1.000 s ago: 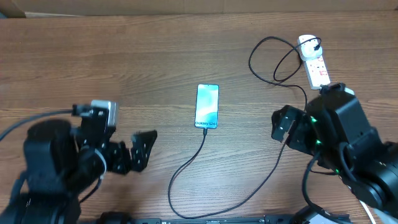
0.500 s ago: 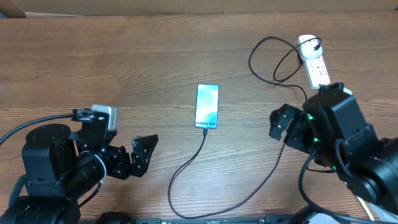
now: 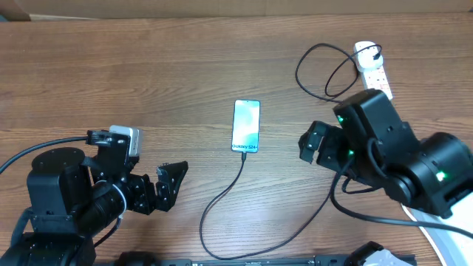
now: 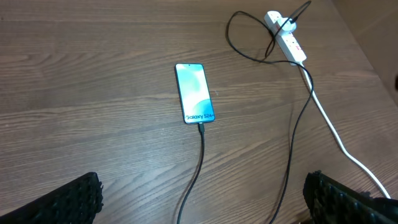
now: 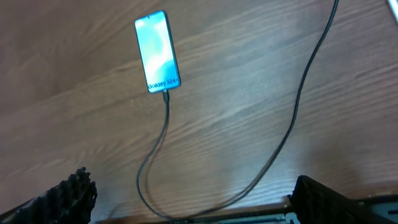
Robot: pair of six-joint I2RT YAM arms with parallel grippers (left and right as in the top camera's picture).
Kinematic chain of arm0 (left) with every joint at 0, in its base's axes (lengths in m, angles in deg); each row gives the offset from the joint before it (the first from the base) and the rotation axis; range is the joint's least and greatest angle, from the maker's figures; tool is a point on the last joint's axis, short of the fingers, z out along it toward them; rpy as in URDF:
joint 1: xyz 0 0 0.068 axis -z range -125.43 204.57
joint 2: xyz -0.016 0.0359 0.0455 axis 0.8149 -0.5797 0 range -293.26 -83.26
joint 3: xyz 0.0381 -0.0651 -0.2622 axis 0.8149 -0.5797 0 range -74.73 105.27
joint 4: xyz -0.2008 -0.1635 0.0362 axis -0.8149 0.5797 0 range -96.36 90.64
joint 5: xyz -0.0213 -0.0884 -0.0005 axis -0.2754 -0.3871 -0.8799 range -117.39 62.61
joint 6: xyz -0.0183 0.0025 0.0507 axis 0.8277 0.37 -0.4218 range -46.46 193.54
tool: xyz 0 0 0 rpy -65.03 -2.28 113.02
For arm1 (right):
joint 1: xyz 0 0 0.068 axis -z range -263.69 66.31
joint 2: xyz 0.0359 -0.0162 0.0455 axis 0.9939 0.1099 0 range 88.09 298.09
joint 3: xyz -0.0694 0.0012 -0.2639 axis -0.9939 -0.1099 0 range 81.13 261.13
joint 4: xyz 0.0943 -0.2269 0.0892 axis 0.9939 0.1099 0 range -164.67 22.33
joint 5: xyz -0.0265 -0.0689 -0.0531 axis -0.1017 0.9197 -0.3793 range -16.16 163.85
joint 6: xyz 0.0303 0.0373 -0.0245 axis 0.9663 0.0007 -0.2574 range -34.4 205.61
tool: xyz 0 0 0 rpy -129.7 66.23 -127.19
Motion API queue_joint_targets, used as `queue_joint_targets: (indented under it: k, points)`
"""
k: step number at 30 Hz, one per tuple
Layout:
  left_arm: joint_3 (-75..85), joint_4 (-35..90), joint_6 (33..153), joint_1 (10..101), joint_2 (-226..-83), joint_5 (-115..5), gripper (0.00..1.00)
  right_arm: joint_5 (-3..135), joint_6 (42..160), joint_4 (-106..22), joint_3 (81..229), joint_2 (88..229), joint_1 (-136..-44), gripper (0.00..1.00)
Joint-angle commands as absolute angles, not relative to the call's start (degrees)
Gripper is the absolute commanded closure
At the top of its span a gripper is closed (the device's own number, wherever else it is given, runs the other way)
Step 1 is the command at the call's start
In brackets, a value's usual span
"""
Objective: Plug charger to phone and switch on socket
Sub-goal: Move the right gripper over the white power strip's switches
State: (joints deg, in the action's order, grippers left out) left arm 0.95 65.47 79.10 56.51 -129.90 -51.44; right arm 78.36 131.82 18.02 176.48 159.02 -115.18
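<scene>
Overhead: charger [image 3: 222,193] joins phone [image 3: 246,125]; left fingers [image 3: 173,180] and right fingers [image 3: 310,144] spread.

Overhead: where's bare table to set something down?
Free: wide table left of the phone, beyond the left end effector. Also between phone and right end effector. Crowded: far right, around the socket and looping charger.

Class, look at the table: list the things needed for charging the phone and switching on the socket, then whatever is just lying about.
For the job: phone, black charger cable, white socket strip.

Lying about: a tan corner at the far left edge; a white scrap at the near edge, both too cut off to name.
</scene>
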Motion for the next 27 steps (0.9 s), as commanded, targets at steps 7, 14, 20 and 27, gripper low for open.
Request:
queue_joint_targets:
  k: [7, 14, 20, 27]
  points:
    - [1.3, 65.5, 78.2, 56.8, -129.8, -52.5, 0.00, 85.7, 131.8, 15.4, 177.6, 161.6, -115.0, 0.00]
    - [1.3, 65.5, 78.2, 56.8, -129.8, -52.5, 0.00, 92.2, 131.7, 10.5, 177.6, 162.0, -115.0, 0.00]
    - [1.3, 65.5, 78.2, 56.8, -129.8, -52.5, 0.00, 97.3, 125.8, 6.1, 177.6, 162.4, -114.3, 0.00]
    - [1.3, 65.5, 78.2, 56.8, -129.8, -52.5, 0.00, 89.6, 118.5, 3.8, 178.9, 166.1, -100.9, 0.00]
